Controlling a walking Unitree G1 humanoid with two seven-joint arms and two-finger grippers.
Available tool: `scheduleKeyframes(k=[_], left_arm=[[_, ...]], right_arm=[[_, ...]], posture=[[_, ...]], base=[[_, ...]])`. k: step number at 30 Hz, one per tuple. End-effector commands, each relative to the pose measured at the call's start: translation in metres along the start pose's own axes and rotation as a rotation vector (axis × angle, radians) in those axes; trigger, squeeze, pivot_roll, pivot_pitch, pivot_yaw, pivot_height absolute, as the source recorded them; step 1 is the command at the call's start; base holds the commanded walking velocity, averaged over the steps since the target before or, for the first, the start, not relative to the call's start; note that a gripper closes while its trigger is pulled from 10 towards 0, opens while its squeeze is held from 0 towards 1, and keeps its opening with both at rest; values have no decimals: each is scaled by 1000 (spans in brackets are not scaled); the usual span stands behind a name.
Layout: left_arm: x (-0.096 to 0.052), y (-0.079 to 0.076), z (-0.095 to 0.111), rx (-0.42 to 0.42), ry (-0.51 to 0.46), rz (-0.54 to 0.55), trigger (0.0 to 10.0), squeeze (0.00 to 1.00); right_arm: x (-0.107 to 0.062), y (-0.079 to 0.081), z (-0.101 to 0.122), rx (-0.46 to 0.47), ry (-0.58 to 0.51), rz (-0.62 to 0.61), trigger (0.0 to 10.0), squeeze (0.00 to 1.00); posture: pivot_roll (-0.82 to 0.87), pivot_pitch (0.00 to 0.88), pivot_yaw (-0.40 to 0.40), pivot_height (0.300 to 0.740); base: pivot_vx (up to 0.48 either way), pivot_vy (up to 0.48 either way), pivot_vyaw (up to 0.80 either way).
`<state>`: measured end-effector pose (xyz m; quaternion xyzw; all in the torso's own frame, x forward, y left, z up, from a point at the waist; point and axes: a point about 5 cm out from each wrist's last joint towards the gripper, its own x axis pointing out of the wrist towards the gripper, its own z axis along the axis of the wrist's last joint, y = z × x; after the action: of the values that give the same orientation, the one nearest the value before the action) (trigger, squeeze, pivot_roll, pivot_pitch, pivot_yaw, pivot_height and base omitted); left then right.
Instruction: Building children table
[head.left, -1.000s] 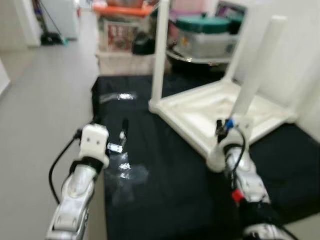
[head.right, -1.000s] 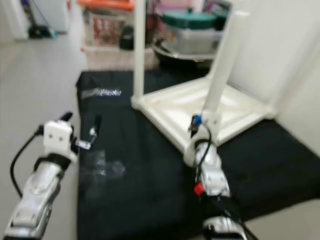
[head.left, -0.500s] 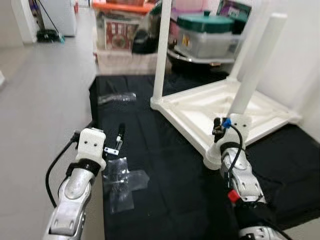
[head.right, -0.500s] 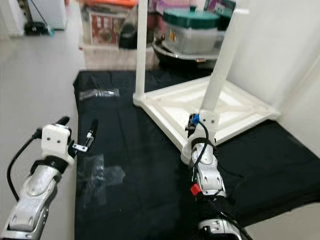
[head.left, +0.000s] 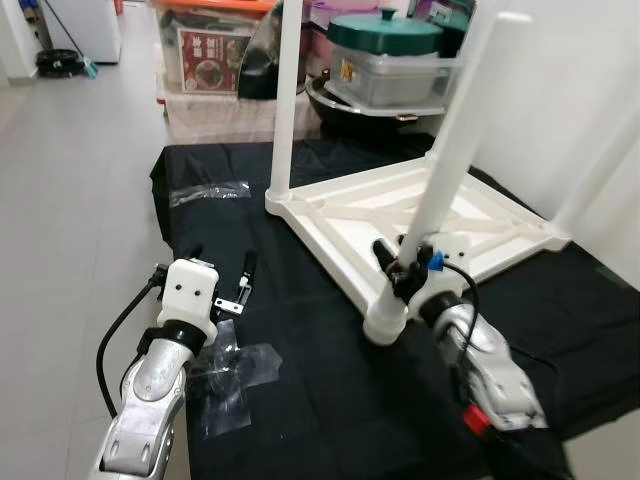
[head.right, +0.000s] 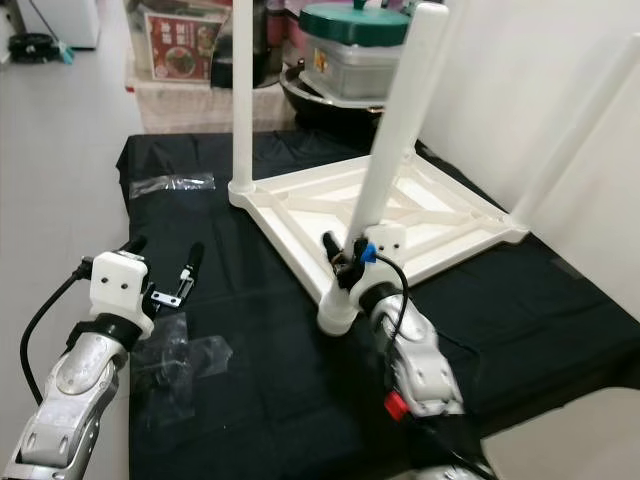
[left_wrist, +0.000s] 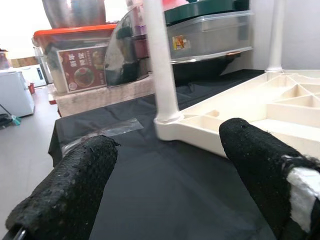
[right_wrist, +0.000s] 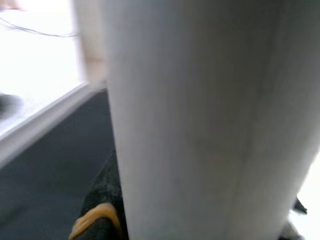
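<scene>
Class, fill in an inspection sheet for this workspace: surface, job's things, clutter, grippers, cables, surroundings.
Surface: black cloth spread over a raised table.
Job's things: white table top upside down, near table leg upright at its corner.
Clutter: strips of clear tape on the cloth.
Grippers: right gripper closed around the near leg's base; left gripper open, hovering above the cloth.
Cables: black cable looping along the left arm.
Surroundings: storage boxes, white wall.
</scene>
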<state>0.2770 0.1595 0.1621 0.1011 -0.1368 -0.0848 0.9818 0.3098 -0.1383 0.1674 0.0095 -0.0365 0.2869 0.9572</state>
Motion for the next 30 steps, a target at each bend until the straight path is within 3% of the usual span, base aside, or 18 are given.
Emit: scheduleKeyframes(k=[1, 9, 13, 14, 16, 17, 18, 26, 30], left_arm=[[-3, -2, -7, 1, 36, -10, 10000, 0], [-3, 0, -8, 7, 43, 2, 10000, 0], [-5, 1, -10, 8, 50, 8, 10000, 0], [-5, 0, -11, 8, 54, 8, 10000, 0], [-5, 0, -11, 7, 56, 7, 10000, 0], [-5, -1, -12, 7, 58, 5, 10000, 0], [-5, -1, -13, 7, 60, 3, 10000, 0], [-4, -2, -13, 6, 63, -2, 10000, 0], [-4, -2, -15, 7, 66, -3, 10000, 0]], right_arm=[[-3, 6, 3, -28, 21, 94, 10000, 0], [-20, 17, 2, -89, 105, 348, 10000, 0], [-21, 19, 3, -61, 106, 374, 10000, 0], [-20, 19, 4, -50, 101, 356, 10000, 204], [-20, 19, 4, -44, 98, 344, 10000, 204], [-21, 21, 3, -28, 96, 347, 10000, 875], [-22, 24, 4, -16, 89, 353, 10000, 1000], [-39, 42, 17, 105, 57, 549, 10000, 1000], [-38, 38, 30, 52, 34, 602, 10000, 1000]], posture=[[55, 0, -127, 740], [58, 0, -134, 740], [58, 0, -134, 740], [55, 0, -132, 740], [55, 0, -132, 740], [51, 0, -130, 740], [51, 0, -130, 740], [44, 0, -127, 740], [44, 0, -127, 740]], base=[[0, 0, 0], [0, 0, 0], [0, 0, 0], [0, 0, 0], [0, 0, 0], [0, 0, 0], [0, 0, 0], [0, 0, 0], [0, 0, 0]])
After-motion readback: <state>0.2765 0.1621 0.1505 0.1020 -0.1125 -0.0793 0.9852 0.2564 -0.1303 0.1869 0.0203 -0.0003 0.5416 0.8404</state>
